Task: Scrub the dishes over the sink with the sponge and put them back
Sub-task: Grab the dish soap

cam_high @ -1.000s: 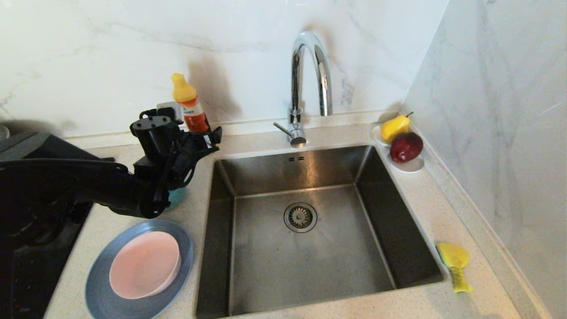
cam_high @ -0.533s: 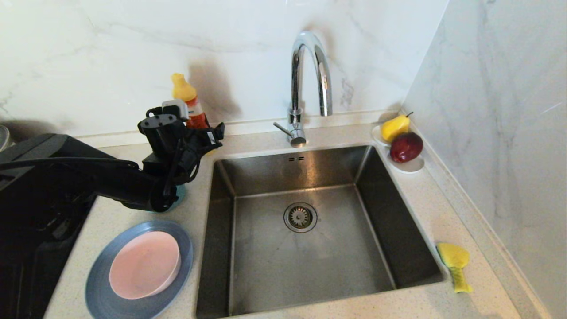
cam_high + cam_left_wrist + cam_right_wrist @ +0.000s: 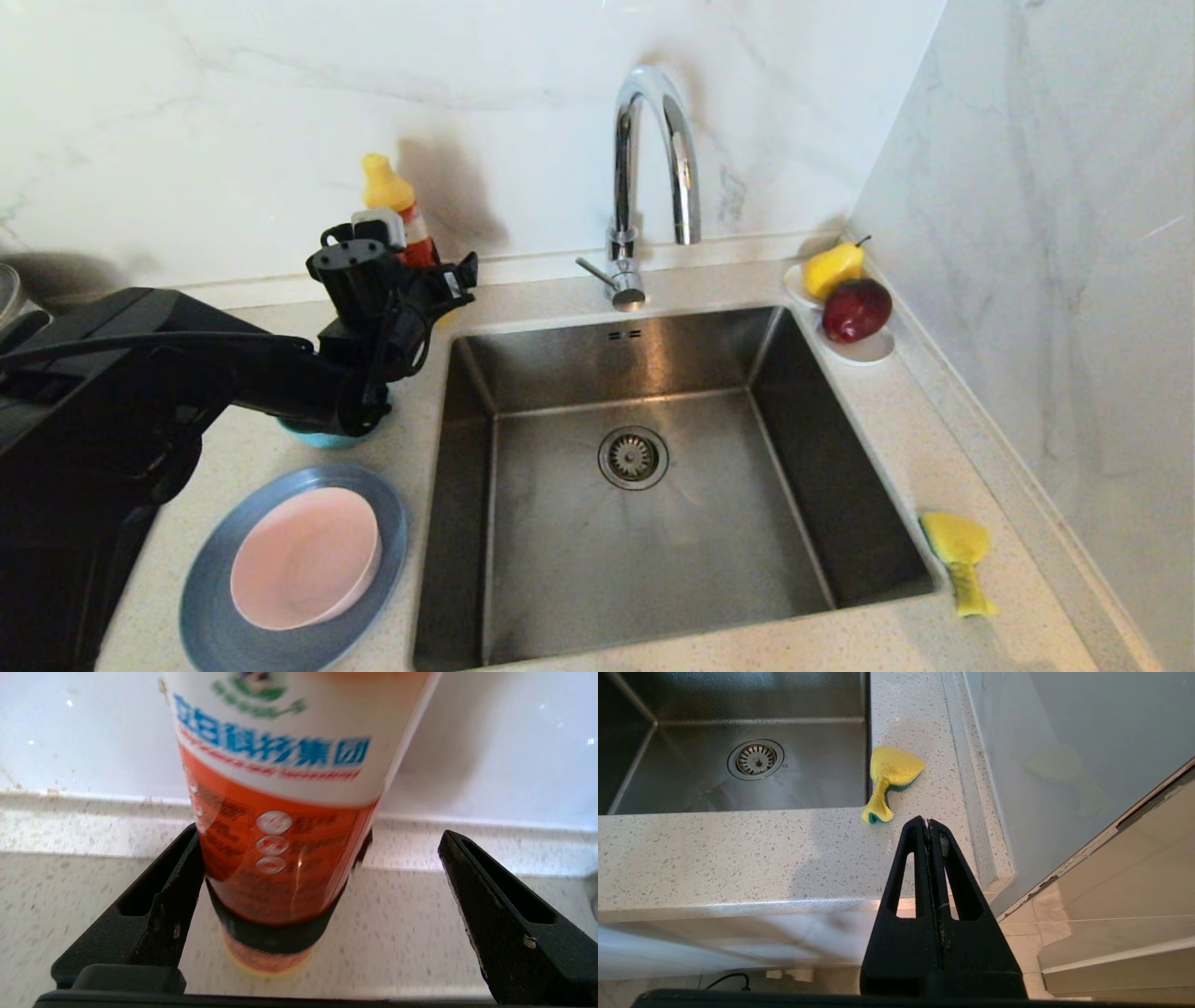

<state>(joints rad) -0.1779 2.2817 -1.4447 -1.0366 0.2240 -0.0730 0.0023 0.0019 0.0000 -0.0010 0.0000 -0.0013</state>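
Note:
My left gripper (image 3: 450, 280) is open at the back left of the counter. A detergent bottle (image 3: 275, 858) with an orange label and a yellow cap (image 3: 397, 210) stands between the fingers, close to one finger (image 3: 173, 891). The left gripper (image 3: 320, 833) holds nothing. A pale pink bowl (image 3: 303, 569) rests on the blue-grey plate (image 3: 210, 607) left of the sink (image 3: 803, 411). The teal bowl (image 3: 317, 437) is mostly hidden under my left arm. The crumpled yellow sponge (image 3: 957, 551) lies right of the sink. My right gripper (image 3: 927, 822) is shut and empty, off the counter's front edge near the sponge (image 3: 892, 772).
The curved chrome tap (image 3: 653, 140) rises behind the basin, and a drain strainer (image 3: 633, 457) sits in its floor. A white dish (image 3: 864, 350) at the back right bears a pear (image 3: 833, 268) and an apple (image 3: 855, 310). A marble wall closes the right side.
My left arm has reached further back and right, bringing the open gripper around the bottle. More of the teal bowl's rim now shows. The right arm has not moved.

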